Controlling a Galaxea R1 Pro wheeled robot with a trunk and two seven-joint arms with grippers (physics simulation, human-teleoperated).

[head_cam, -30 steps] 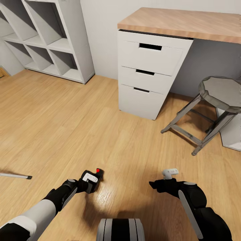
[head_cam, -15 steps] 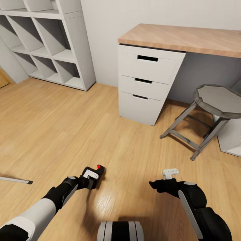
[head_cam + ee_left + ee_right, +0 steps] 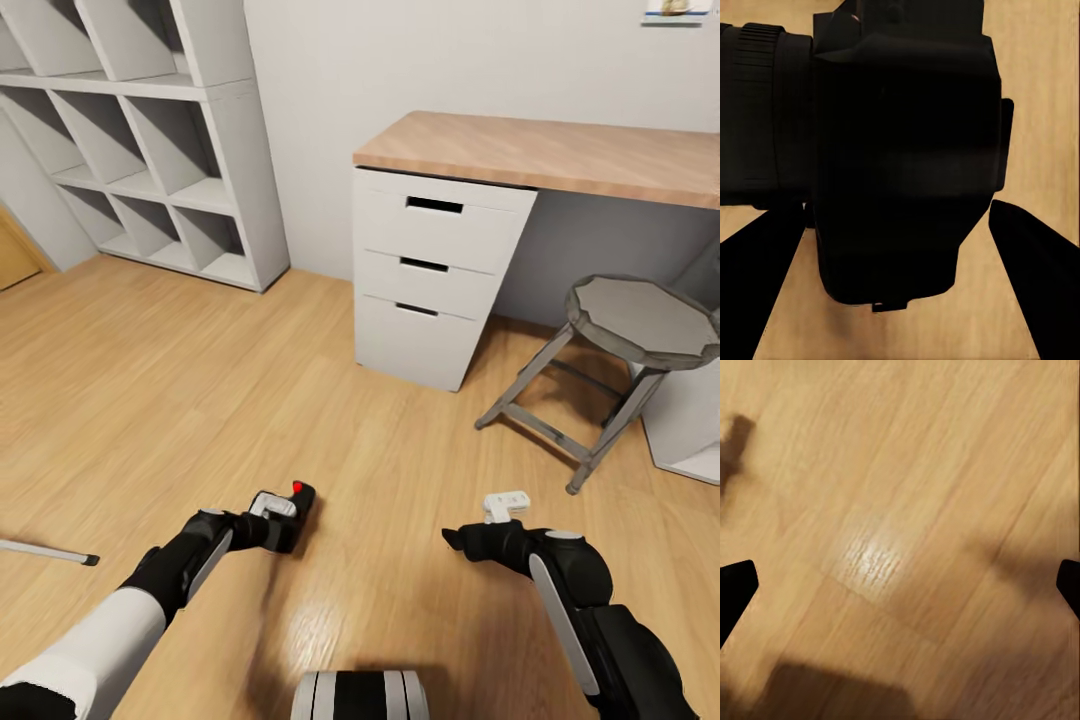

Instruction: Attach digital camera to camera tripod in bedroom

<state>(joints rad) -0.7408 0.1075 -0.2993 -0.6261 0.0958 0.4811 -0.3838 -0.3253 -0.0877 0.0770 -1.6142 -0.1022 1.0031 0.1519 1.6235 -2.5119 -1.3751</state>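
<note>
My left gripper (image 3: 282, 518) pinching the digital camera (image 3: 290, 512), my right gripper (image 3: 900, 585) fingers spread wide over wood floor (image 3: 150, 400), white drawers (image 3: 430, 275) and grey stool (image 3: 620, 360) ahead

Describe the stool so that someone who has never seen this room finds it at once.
Start at the wood-topped desk against the white wall, with its white block of three drawers. The stool stands on the wood floor just right of those drawers, partly under the desktop. It is the only grey piece there: an angular many-sided seat on splayed legs with crossbars.

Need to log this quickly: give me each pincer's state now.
Left pincer: closed on the camera.
Right pincer: open, holding nothing.
</note>
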